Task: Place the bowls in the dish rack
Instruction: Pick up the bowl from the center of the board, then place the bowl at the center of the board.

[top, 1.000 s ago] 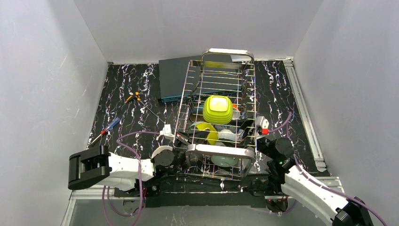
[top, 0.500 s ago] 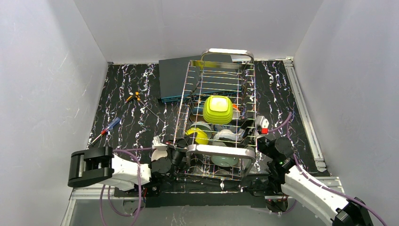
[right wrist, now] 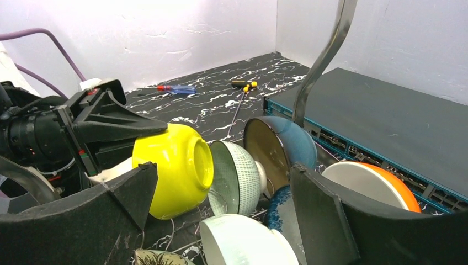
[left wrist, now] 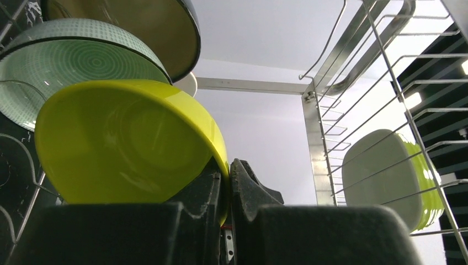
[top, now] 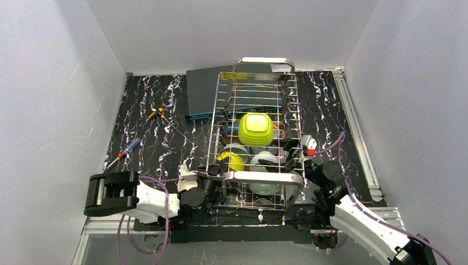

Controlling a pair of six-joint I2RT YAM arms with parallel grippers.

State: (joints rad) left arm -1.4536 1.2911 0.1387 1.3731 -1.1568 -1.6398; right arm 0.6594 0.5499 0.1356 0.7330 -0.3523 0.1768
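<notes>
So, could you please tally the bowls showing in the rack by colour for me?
Yellow: 1
Lime: a stack of several
Green-patterned: 1
Blue: 2
Orange and white: 1
Pale: 2, one whitish, one pale green
Total: more than 7 bowls in the rack
</notes>
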